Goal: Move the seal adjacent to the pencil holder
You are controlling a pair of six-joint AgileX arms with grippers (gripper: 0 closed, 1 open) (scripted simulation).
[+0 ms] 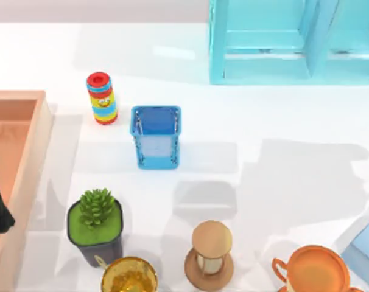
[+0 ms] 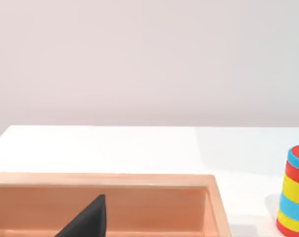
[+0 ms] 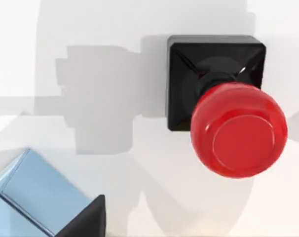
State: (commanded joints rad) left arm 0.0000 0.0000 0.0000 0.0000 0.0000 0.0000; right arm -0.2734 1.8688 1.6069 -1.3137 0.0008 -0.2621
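Seen close beneath the right wrist camera, the seal (image 3: 223, 106) stands upright on the white worktop (image 1: 282, 121); neither gripper's finger state can be told. Toward the worktop's rear left, the pencil holder (image 1: 156, 137) stands beside a striped cylinder (image 1: 102, 98).

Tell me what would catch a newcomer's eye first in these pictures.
Probably the seal, its glossy red knob over a black square base, standing upright on the white table close below the right wrist camera. In the top view, the light-blue pencil holder stands near the middle, with a rainbow-striped cylinder just to its left.
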